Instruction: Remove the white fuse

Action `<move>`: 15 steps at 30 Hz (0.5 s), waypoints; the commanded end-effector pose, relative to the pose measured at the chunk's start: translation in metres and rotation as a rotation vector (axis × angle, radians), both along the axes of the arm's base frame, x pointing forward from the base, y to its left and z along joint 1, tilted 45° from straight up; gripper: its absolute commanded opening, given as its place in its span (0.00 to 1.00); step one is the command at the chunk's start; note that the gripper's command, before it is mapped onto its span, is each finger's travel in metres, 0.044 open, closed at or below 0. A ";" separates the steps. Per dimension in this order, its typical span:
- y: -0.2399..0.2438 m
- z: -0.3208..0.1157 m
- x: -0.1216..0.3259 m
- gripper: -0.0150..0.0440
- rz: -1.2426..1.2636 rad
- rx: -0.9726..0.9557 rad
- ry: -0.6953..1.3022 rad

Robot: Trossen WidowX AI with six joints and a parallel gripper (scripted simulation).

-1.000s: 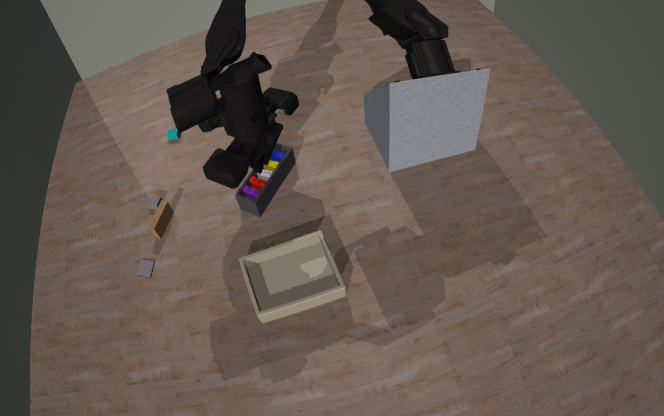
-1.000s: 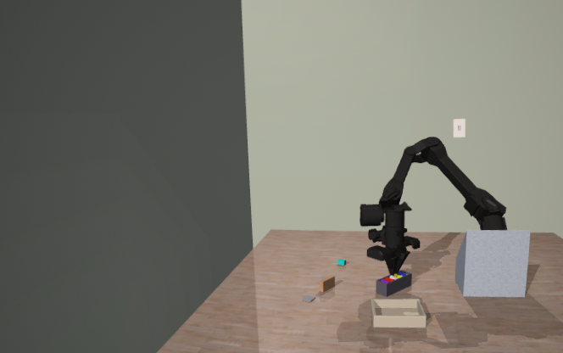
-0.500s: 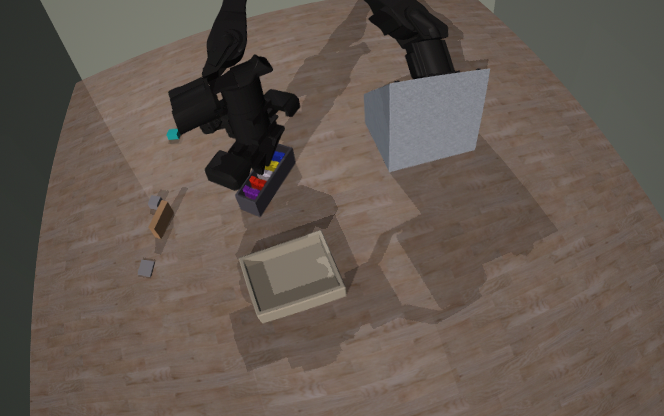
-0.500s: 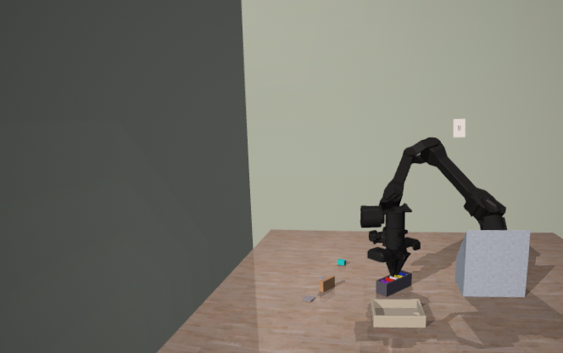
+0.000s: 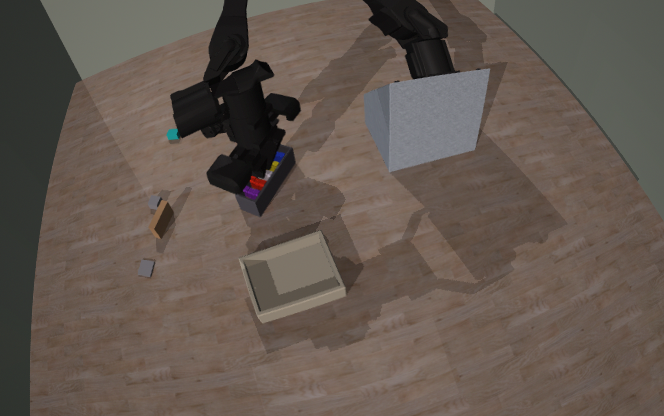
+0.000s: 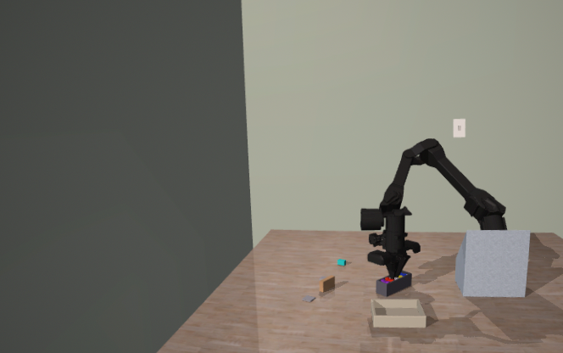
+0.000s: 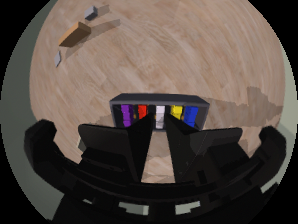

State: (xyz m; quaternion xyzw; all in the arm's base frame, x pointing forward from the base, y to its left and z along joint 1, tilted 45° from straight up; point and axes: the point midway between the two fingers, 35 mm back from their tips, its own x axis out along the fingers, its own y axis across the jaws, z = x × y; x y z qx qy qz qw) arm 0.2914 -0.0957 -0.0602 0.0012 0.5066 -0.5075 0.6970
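Note:
The dark fuse block (image 5: 274, 188) (image 6: 395, 287) (image 7: 160, 97) stands upright with a row of fuses in it. The white fuse (image 5: 268, 174) (image 7: 160, 110) sits in the middle of the row. Red (image 5: 258, 183) (image 7: 142, 111) and yellow (image 5: 275, 165) (image 7: 176, 111) fuses flank it; purple (image 5: 251, 193) (image 7: 126, 116) and blue (image 5: 280, 156) (image 7: 191, 115) are at the ends. My gripper (image 5: 263, 172) (image 6: 394, 277) (image 7: 158, 116) points down at the block, narrowly open, its fingertips either side of the white fuse. Contact cannot be told. The beige tray (image 5: 303, 305) (image 6: 398, 322) is empty.
A large grey-blue box (image 5: 435, 120) (image 6: 496, 263) stands right of the block. An orange slab (image 5: 161, 220) (image 6: 327, 283) (image 7: 75, 36), grey pieces including a flat one (image 5: 146, 268) (image 6: 309, 299), and a teal piece (image 5: 173, 134) (image 6: 342, 262) lie left.

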 end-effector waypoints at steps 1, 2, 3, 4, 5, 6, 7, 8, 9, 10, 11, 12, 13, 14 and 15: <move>0.000 0.000 0.000 0.36 0.000 0.000 -0.001; 0.000 0.000 0.000 0.35 0.000 0.000 -0.001; 0.000 0.000 0.000 0.33 0.000 0.000 -0.001; 0.000 0.000 0.000 0.32 0.000 0.000 -0.001; 0.000 0.000 0.000 0.31 0.000 0.000 -0.001; 0.000 0.000 0.000 0.30 0.000 0.000 -0.001; 0.000 0.000 0.000 0.29 0.000 0.000 -0.001; 0.000 0.000 0.000 0.28 0.000 0.000 -0.001; 0.000 0.000 0.000 0.27 0.000 0.000 -0.001; 0.000 0.000 0.000 0.26 0.000 0.000 -0.001; 0.000 0.000 0.000 0.25 0.000 0.000 -0.001; 0.000 0.000 0.000 0.25 0.000 0.000 -0.001; 0.000 0.000 0.000 0.25 0.000 0.000 -0.001; 0.000 0.000 0.000 0.25 0.000 0.000 -0.001; 0.001 0.001 0.000 0.25 0.000 0.000 -0.001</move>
